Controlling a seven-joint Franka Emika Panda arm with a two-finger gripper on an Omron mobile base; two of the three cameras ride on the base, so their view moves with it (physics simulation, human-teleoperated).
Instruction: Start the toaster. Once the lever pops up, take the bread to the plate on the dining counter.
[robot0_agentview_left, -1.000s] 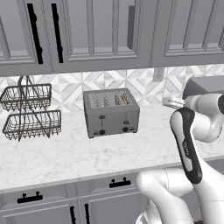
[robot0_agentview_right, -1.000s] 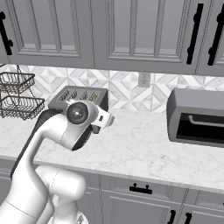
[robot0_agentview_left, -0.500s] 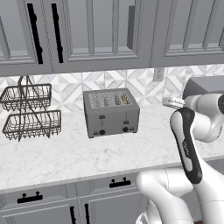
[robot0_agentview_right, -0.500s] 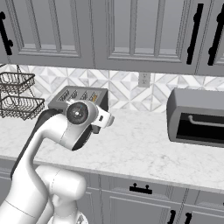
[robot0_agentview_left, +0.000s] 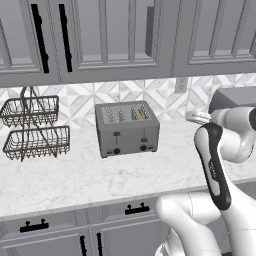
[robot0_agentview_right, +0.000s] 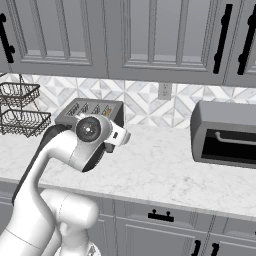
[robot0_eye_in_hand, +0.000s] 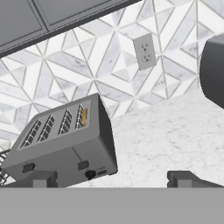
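The brushed-grey toaster (robot0_agentview_left: 127, 130) stands on the marble counter against the tiled wall. In the right base view the toaster (robot0_agentview_right: 95, 109) is partly hidden behind my arm. The bread (robot0_agentview_left: 142, 114) sits in the rightmost slot and shows as an orange edge (robot0_eye_in_hand: 84, 117) in the hand view. The left black lever is high on the front, the right one is pushed down. My gripper (robot0_eye_in_hand: 113, 179) is open and empty, its fingertips (robot0_eye_in_hand: 41, 178) spread wide. It hangs in the air to the right of the toaster, well apart from it. The plate and the dining counter are out of view.
A two-tier wire basket (robot0_agentview_left: 32, 127) stands left of the toaster. A dark-grey oven (robot0_agentview_right: 225, 135) sits on the counter to the right. A wall outlet (robot0_eye_in_hand: 144, 51) lies between them, with grey cabinets above. Bare marble counter (robot0_agentview_left: 100, 175) stretches in front of the toaster.
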